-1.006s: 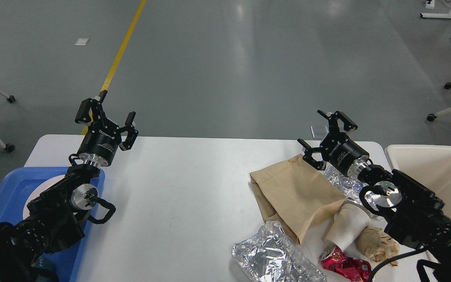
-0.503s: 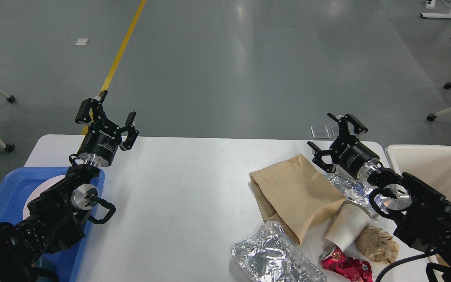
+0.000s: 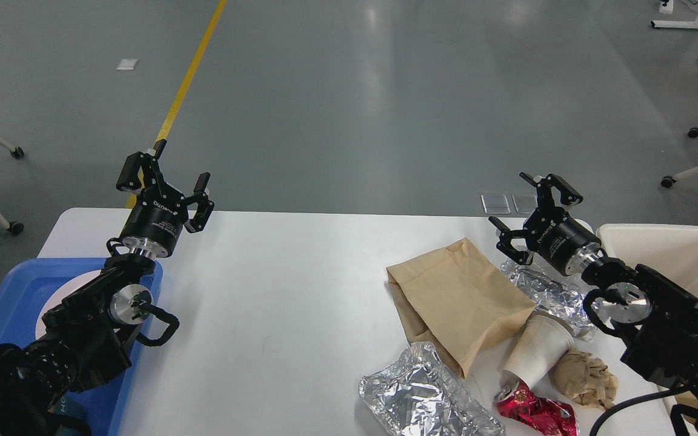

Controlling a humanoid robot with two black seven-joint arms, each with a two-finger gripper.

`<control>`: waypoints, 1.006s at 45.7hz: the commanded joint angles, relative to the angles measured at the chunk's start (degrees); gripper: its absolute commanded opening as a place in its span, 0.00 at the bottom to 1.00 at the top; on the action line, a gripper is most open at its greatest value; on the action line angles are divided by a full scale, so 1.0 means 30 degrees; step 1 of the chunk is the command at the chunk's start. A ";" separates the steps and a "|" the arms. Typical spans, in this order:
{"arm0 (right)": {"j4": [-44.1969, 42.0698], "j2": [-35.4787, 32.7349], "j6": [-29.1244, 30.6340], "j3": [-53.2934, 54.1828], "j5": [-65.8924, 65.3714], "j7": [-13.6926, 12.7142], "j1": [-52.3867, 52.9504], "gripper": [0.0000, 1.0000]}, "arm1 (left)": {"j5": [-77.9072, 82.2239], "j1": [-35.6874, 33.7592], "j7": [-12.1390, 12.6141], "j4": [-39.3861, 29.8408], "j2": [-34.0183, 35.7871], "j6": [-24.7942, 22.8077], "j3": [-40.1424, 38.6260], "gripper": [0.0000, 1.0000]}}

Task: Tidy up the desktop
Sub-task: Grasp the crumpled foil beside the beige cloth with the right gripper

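Observation:
The white desktop (image 3: 294, 290) carries litter at its right front: a flat brown paper bag (image 3: 455, 297), a crumpled foil sheet (image 3: 425, 396), a second foil piece (image 3: 546, 290), a tipped white paper cup (image 3: 537, 351), a brown paper wad (image 3: 585, 378) and a crushed red can (image 3: 534, 409). My right gripper (image 3: 534, 212) hovers open and empty above the desktop's far right, just beyond the bag and the second foil piece. Over the far left corner my left gripper (image 3: 167, 175) is raised, open and empty.
A cream bin (image 3: 682, 266) stands off the desktop's right edge, beside my right arm. A blue tray (image 3: 3, 303) holding a white plate (image 3: 58, 297) sits at the left edge under my left arm. Grey floor with a yellow line lies beyond.
My right gripper has drifted right and slightly down, away from the paper bag's far corner and toward the cream bin, staying open. The left arm has not moved.

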 commanded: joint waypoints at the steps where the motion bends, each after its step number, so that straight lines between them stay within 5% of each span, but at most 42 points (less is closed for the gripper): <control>1: 0.0021 -0.0066 0.0000 0.0028 0.0000 0.0001 0.0059 1.00 | -0.0012 -0.0001 0.0000 0.0000 0.0019 0.0006 0.0000 0.96; 24: -0.0097 -0.0211 0.0088 -0.1932 0.0029 0.0001 0.0497 1.00 | 0.0017 -0.0001 0.0000 0.0000 -0.0010 0.0006 0.0000 0.96; 46: -0.0009 -0.6391 0.0059 -1.1479 -0.0117 0.0001 0.9078 1.00 | -0.0012 -0.0001 0.0000 0.0000 0.0019 -0.0023 0.0000 0.96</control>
